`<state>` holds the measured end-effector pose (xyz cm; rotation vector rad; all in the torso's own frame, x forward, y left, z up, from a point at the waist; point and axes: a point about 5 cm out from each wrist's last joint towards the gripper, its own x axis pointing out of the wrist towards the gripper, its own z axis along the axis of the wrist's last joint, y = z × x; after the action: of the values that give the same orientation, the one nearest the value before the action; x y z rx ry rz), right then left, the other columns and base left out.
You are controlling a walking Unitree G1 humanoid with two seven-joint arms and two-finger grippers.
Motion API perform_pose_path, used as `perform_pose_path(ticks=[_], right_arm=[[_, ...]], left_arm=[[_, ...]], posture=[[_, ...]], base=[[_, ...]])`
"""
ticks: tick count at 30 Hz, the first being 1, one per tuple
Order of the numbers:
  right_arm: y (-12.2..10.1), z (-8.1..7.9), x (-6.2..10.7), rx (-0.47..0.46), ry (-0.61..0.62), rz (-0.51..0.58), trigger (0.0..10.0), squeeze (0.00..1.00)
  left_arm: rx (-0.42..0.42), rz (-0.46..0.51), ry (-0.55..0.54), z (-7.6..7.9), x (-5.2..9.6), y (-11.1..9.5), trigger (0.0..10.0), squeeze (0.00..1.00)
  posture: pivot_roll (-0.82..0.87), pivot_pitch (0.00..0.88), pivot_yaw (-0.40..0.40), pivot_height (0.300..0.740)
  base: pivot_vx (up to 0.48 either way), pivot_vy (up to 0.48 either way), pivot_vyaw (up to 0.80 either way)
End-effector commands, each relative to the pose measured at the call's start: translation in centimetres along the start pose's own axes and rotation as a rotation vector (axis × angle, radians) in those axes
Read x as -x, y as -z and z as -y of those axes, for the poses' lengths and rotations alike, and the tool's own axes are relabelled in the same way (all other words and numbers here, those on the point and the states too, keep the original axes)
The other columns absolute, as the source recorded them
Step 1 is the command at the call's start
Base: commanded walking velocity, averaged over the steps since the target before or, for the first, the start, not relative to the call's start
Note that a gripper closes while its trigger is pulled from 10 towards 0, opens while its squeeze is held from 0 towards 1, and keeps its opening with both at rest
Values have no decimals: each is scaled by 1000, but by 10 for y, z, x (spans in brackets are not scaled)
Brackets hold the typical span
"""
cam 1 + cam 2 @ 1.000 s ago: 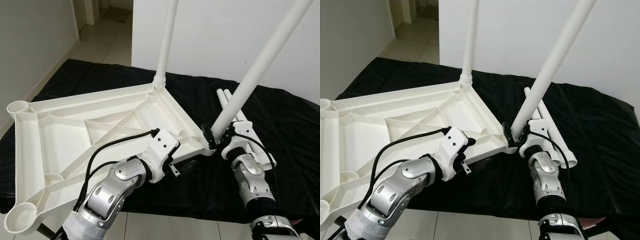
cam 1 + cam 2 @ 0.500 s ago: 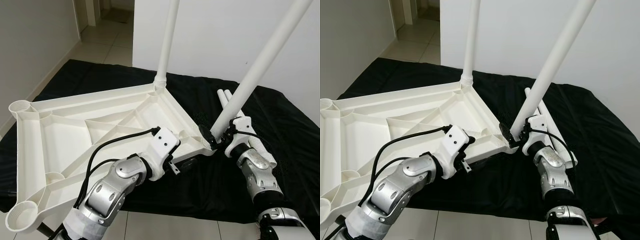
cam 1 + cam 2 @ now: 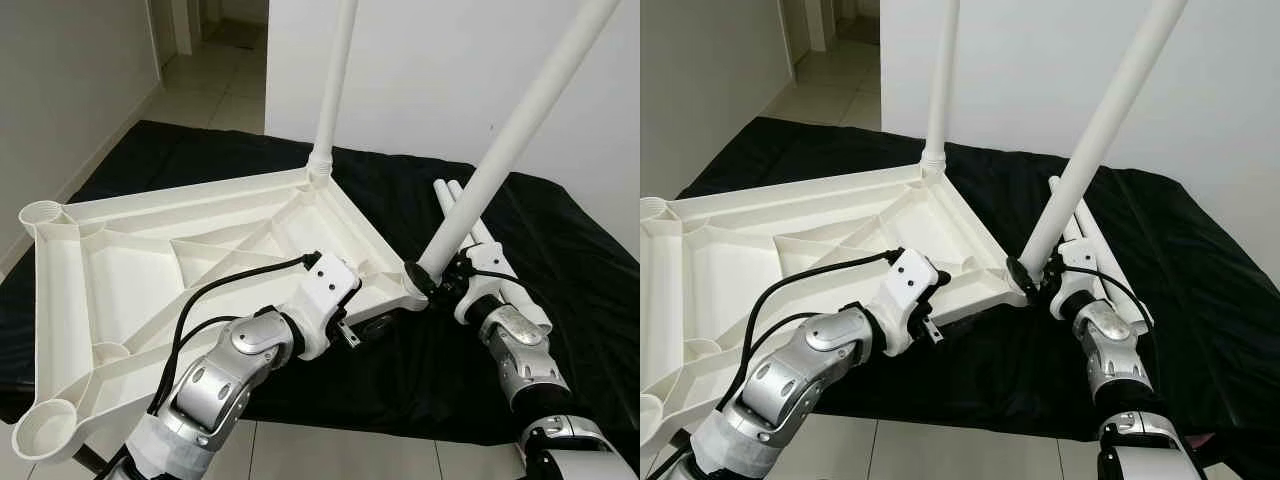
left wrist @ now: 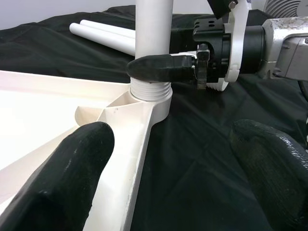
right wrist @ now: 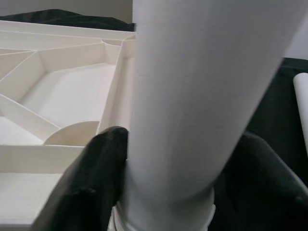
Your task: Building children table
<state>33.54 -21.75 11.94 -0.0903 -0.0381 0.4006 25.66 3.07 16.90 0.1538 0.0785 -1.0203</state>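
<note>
Since a second ago, the right gripper (image 3: 1025, 272) has turned a little on the leg (image 3: 505, 155) and sits lower against the threaded collar, its fingers clenched round the tube just above the corner socket. That leg leans toward two o'clock from the upturned tabletop (image 3: 130, 270), while the far leg (image 3: 335, 85) at twelve o'clock stands straight. The left gripper (image 4: 168, 178) is spread open astride the tabletop's rim at the same corner, one finger on the plastic, one over the black mat (image 3: 590, 260).

Risk: a tilted leg may cross-thread or jam, and twisting could slide the tabletop if the rim is not pinned.

Both legs' tops are cut off. Two spare legs (image 3: 455, 195) lie partly behind the arm. How deep the thread sits cannot be told.
</note>
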Motion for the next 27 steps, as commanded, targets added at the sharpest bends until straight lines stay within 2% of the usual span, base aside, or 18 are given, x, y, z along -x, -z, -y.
perform_pose_path(ticks=[1, 11, 12, 14, 15, 18, 21, 27], right_arm=[[0, 4, 0, 10, 11, -10, 0, 0], [4, 5, 1, 5, 18, -30, 0, 0], [5, 5, 1, 3, 29, -36, 6275, 0], [6, 5, 1, 1, 37, -41, 6275, 0], [8, 5, 1, -16, 45, -49, 10000, 0], [9, 5, 1, -37, 51, -56, 10000, 0], [16, 4, 1, -97, 84, -71, 10000, 0], [18, 3, 1, -98, 137, -71, 10000, 0]], left_arm=[[-2, -3, 42, 1, -1, -2, 10000, 0], [-4, -1, 38, 1, 0, -3, 10000, 0], [-4, 0, 38, 0, 0, -3, 10000, 0], [-4, 0, 37, 0, 0, -3, 10000, 0], [-5, 1, 37, 0, 0, -4, 10000, 0], [-5, 1, 36, 0, 1, -4, 10000, 0], [-6, 2, 38, 0, 1, -4, 10000, 0], [-4, 5, 40, 0, 1, -4, 10000, 0]], posture=[[-1, 0, -73, 740], [2, 0, -72, 740], [2, 0, -72, 740], [2, 0, -72, 740], [2, 0, -72, 740], [2, 0, -72, 740], [0, 0, -71, 740], [0, 0, -72, 740]], base=[[0, 0, 0], [0, 0, 0], [0, 0, 0], [0, 0, 0], [0, 0, 0], [0, 0, 0], [0, 0, 0], [0, 0, 0]])
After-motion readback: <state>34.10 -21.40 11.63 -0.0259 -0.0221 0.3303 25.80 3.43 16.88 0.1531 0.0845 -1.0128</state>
